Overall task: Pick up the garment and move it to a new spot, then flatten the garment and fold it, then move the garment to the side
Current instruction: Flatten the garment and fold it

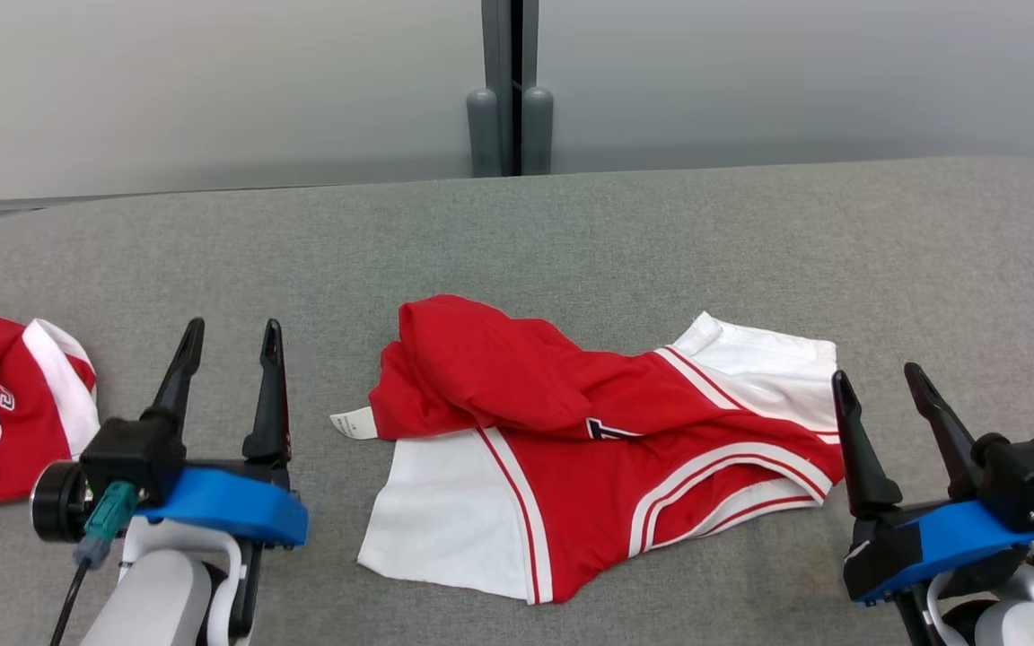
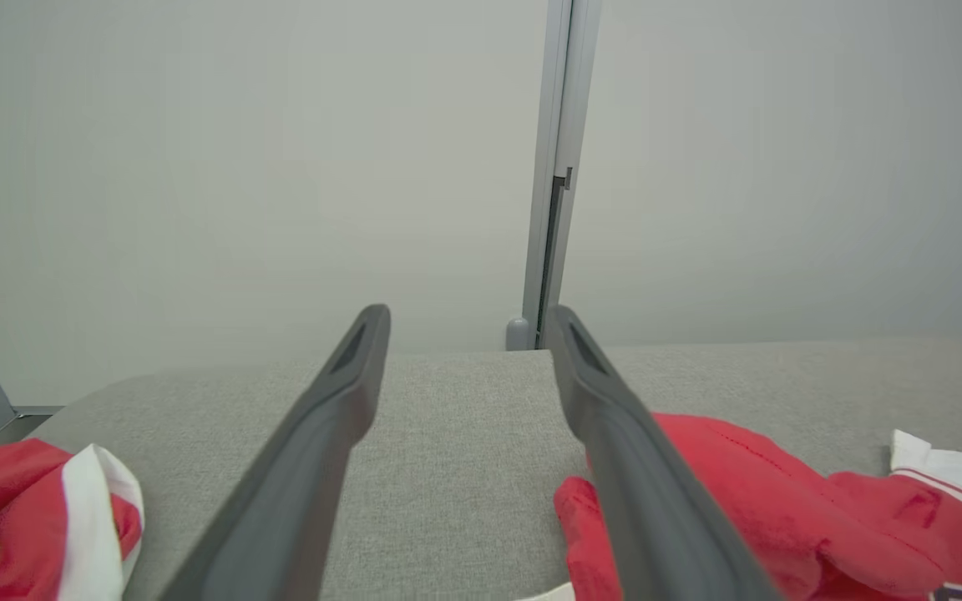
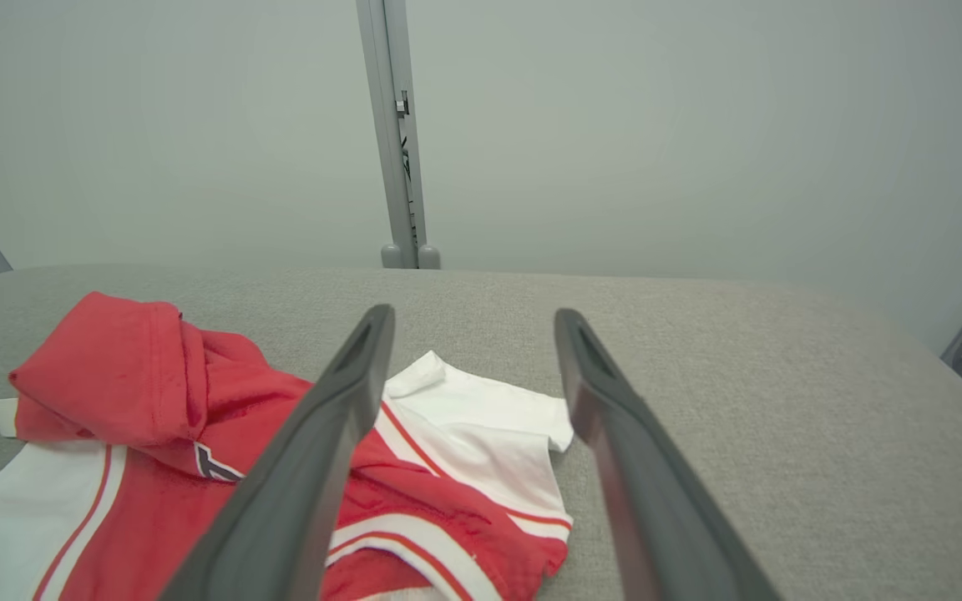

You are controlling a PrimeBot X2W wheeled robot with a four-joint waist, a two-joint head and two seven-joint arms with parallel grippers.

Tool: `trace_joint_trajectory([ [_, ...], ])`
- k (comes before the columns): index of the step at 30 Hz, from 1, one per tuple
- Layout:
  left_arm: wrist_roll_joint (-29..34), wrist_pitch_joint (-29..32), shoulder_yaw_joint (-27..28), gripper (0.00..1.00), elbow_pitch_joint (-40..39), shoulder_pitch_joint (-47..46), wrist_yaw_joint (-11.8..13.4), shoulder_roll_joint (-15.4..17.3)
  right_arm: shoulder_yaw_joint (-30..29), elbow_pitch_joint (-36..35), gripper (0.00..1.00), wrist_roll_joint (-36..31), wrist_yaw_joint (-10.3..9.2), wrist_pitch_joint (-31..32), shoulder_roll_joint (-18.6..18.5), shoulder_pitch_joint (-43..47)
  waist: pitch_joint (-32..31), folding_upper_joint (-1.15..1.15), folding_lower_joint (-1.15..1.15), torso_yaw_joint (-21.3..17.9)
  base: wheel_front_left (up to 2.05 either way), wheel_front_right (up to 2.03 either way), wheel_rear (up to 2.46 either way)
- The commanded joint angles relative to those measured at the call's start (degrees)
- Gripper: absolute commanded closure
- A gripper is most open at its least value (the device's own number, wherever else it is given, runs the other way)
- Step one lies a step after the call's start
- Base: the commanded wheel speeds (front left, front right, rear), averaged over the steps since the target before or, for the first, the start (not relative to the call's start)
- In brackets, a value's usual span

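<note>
The garment [image 1: 589, 440] is a red and white piece with striped trim. It lies crumpled in the middle of the grey padded surface [image 1: 571, 233], a white label sticking out at its left. My left gripper [image 1: 234, 334] stands open to its left, apart from the cloth, nothing between its fingers. My right gripper [image 1: 880, 377] stands open beside the garment's right edge, also holding nothing. In the left wrist view the garment [image 2: 782, 501] lies behind my right-hand finger [image 2: 631, 467]. From the right wrist the garment [image 3: 155, 417] sits at lower left of the open fingers [image 3: 314, 467].
A second red and white jersey [image 1: 5, 404] with a printed number lies at the surface's left edge, also seen as the jersey [image 2: 30, 517] at the left wrist view's lower left. A pale wall with a grey post [image 1: 510, 90] stands behind.
</note>
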Motion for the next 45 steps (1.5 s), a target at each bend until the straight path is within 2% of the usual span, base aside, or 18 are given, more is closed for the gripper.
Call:
trace_joint_trajectory([
  [1,0.6,-0.1,0.6,0.0,-1.9,2.2,0.3,0.5,-0.1,-0.2,0.0,-0.3,0.01,0.3,-0.2,0.9,-0.7,0.01,0.01,0.2,0.0,0.0,0.0],
  [5,1.4,-0.1,0.8,0.0,-7.5,8.7,0.7,2.1,0.3,-0.3,0.0,-0.3,0.01,1.2,-0.4,2.8,-3.1,0.01,0.01,0.5,0.0,0.0,0.0],
  [14,0.7,2.2,0.1,0.0,-11.9,15.5,2.1,3.6,0.3,-1.0,0.0,0.4,0.01,2.6,-0.3,6.0,-6.1,0.01,0.01,0.2,0.0,0.0,0.0],
  [39,0.2,3.2,-0.5,0.0,-13.5,15.8,3.4,4.4,0.5,-2.1,0.0,0.4,0.01,3.1,-0.2,6.2,-5.5,0.01,0.01,0.2,0.0,0.0,0.0],
  [45,0.4,3.3,-0.7,0.0,-14.0,14.4,3.3,4.4,3.2,-1.0,0.0,0.2,0.01,3.6,-0.6,5.9,-4.0,0.01,0.01,0.7,0.0,0.0,0.0],
])
